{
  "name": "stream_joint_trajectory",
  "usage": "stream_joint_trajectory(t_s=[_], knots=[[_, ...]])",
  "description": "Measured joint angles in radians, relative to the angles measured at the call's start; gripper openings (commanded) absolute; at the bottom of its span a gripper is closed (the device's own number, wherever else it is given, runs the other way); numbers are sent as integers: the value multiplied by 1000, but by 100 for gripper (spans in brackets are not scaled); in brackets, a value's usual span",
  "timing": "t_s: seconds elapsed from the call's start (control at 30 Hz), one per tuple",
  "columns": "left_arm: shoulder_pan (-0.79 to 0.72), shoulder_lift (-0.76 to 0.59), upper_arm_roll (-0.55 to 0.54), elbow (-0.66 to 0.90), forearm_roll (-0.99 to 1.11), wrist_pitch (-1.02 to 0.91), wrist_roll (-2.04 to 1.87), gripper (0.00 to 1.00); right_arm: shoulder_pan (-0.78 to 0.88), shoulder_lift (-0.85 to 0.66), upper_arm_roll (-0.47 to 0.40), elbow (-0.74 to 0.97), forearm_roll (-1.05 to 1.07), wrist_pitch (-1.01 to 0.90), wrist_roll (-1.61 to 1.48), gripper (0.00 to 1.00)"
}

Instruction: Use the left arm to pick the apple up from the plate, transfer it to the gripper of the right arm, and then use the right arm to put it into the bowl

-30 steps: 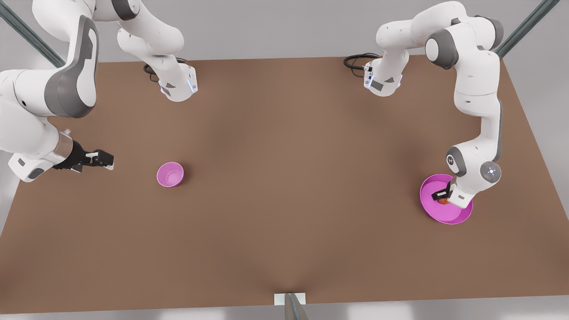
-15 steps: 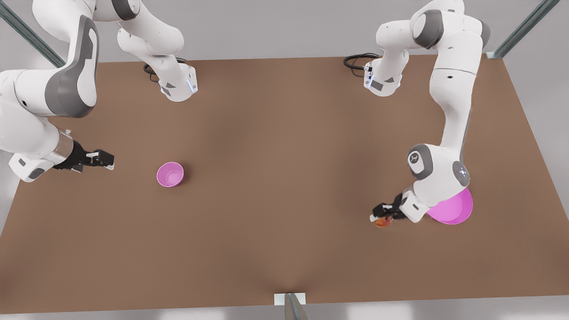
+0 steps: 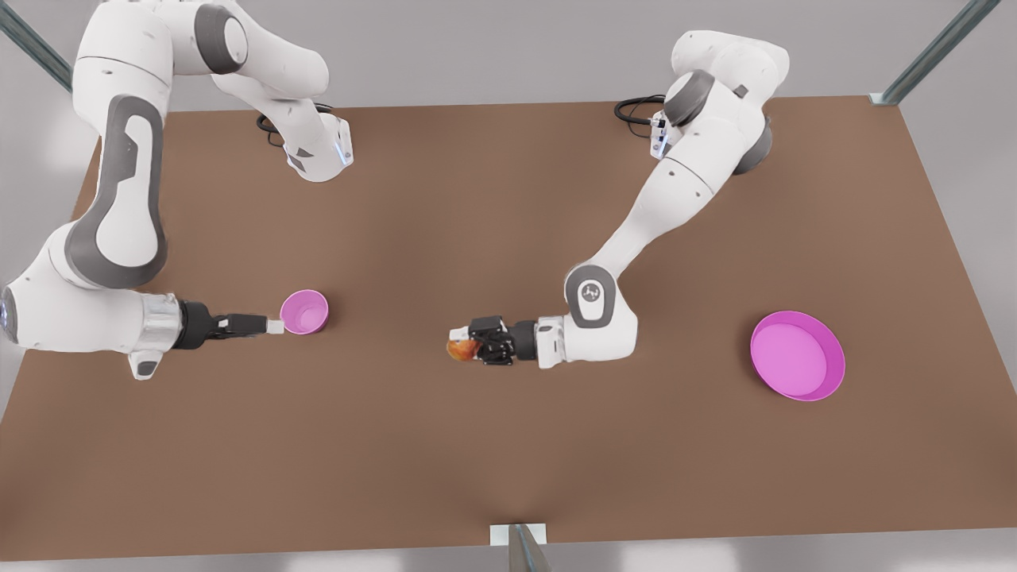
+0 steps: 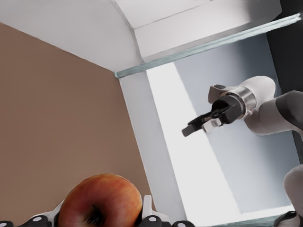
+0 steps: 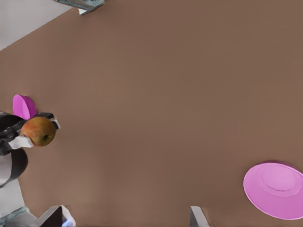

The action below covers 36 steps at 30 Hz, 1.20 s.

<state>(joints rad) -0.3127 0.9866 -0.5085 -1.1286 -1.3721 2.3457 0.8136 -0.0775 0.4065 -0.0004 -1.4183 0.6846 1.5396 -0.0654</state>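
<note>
Apple [image 3: 459, 348], red-orange with a yellowish patch, clamped between the fingers [image 4: 150, 218] of the left tool [image 3: 469, 342], well off the plate and clear of the counter [image 3: 508, 214], stem hollow turned toward the wrist camera. Left tool lying level, closed on the fruit from both sides, the fruit bulging past the fingertips. Straight ahead of those fingertips, a broad strip of bare brown counter, then the right tool [image 3: 274, 326], also level, aimed back at the left one, fingers [image 5: 53, 216] spread apart and gripping nothing. Bowl [image 3: 304, 311] just beside the right tool's fingertips, near rim almost at them in the front view; touching or not, cannot tell. Bowl upright, nothing inside, sitting partly across the line between the two tools, slightly to its far side in the front view. Plate [image 3: 797, 355] well behind the left tool's wrist, flat on the counter, bare, low rim raised all round, close to the counter's edge on the front view's right. Near counter edge well off from both tools, with open surface between; far edge beyond the two arm bases. Plenty of free room around the held apple on every side; nearest obstacle along the path ahead, the bowl's rim.
</note>
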Motion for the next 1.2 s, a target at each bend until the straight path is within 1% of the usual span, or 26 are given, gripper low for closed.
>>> stream_joint_trajectory(t_s=[0.1,0.2,0.33,0.5,0.6,0.7,0.9,1.2], knots=[[-36,55,-11,95,-56,13,205,67,-8,45,0,-76,194,6,-18,100],[-66,97,-12,170,-81,48,396,67,-7,80,0,-133,344,10,-54,100],[-100,154,-15,265,-97,110,624,68,-19,91,0,-245,478,11,-128,100],[-109,166,-29,287,-125,172,862,68,-14,113,6,-286,563,9,-223,100],[-122,166,-36,288,-131,200,978,68,-7,144,57,-295,604,16,-279,100],[-146,183,-47,316,-136,230,1076,68,38,166,81,-283,680,59,-330,100],[-164,195,-52,335,-139,270,1231,68,118,223,86,-243,815,151,-422,100],[-172,196,-53,335,-141,295,1386,68,144,248,95,-203,911,214,-517,100]])
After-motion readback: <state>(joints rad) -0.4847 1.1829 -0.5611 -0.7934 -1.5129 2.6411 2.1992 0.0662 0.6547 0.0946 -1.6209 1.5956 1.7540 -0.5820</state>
